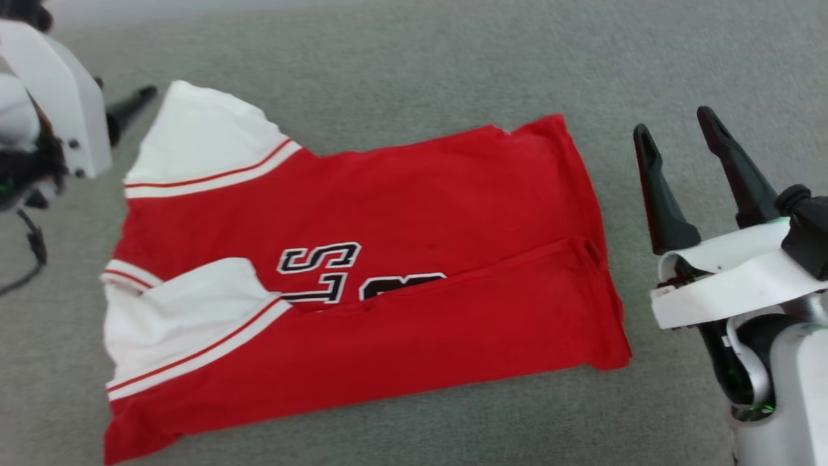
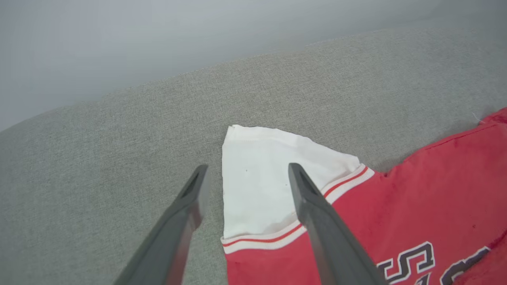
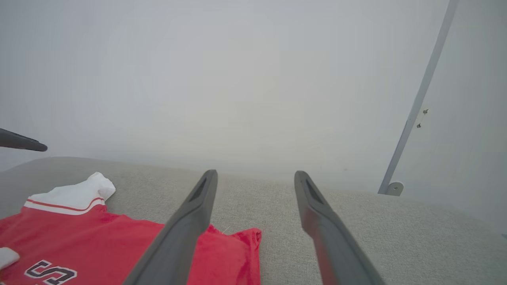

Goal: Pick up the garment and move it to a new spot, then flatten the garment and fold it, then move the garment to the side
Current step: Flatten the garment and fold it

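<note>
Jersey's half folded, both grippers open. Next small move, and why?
Probably lower the left gripper onto the far white sleeve and pinch it. The near edge of the garment is already folded over the lettering, while that sleeve lies spread flat, framed by the open jaws in the left wrist view.

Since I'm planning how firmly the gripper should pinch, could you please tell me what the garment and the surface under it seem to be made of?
The garment: a soft, matte knit, perhaps cotton or polyester; it lies limp, with soft creases and a folded-over flap. The surface: grey woven fabric, like upholstery, matte; a fine crosshatched weave shows in the left wrist view.
</note>
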